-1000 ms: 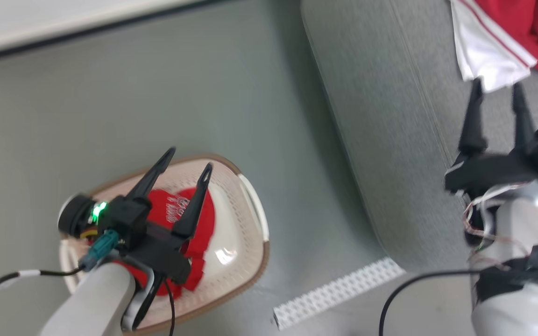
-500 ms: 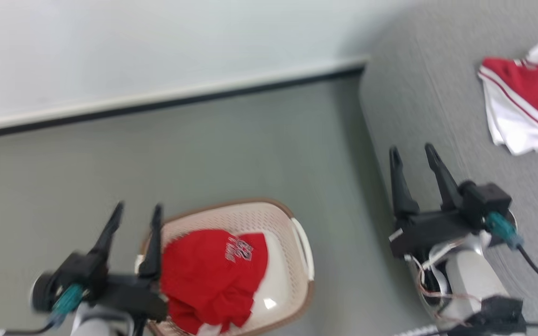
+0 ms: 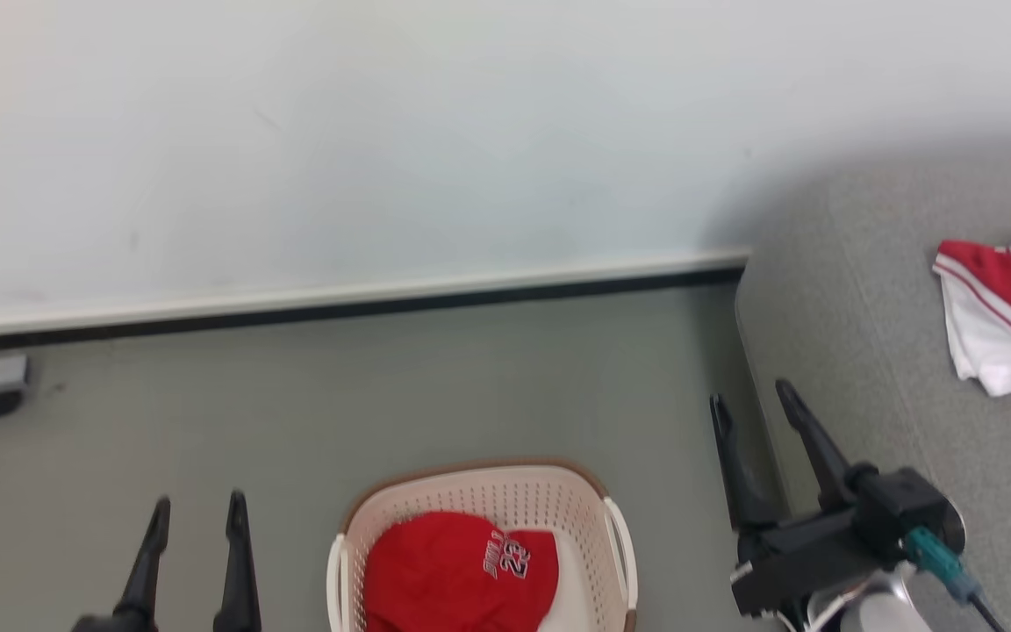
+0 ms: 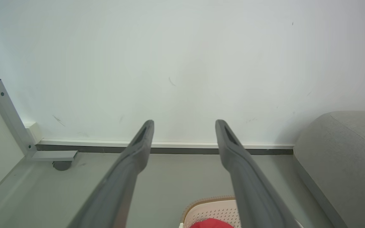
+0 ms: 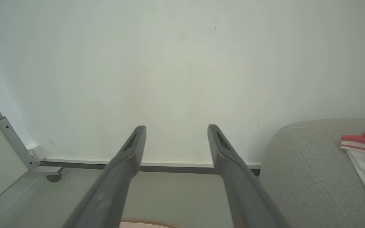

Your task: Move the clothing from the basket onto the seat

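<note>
Our left hand (image 3: 198,499) and right hand (image 3: 749,392) gape empty; shirt (image 3: 444,570) fills basket (image 3: 470,471), bottom centre.

You face a plain pale wall (image 3: 383,132) with a white skirting board (image 3: 339,294). The floor (image 3: 295,404) is smooth grey-green. A grey metal frame (image 4: 11,117) on a caster (image 4: 61,165) stands at far left.

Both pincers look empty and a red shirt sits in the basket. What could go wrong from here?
1. The red shirt lies bunched in the basket; the open left pincer might pinch only a fold and drop it short of the sofa.
2. The open right pincer hangs by the sofa's edge and could snag its fabric.
</note>
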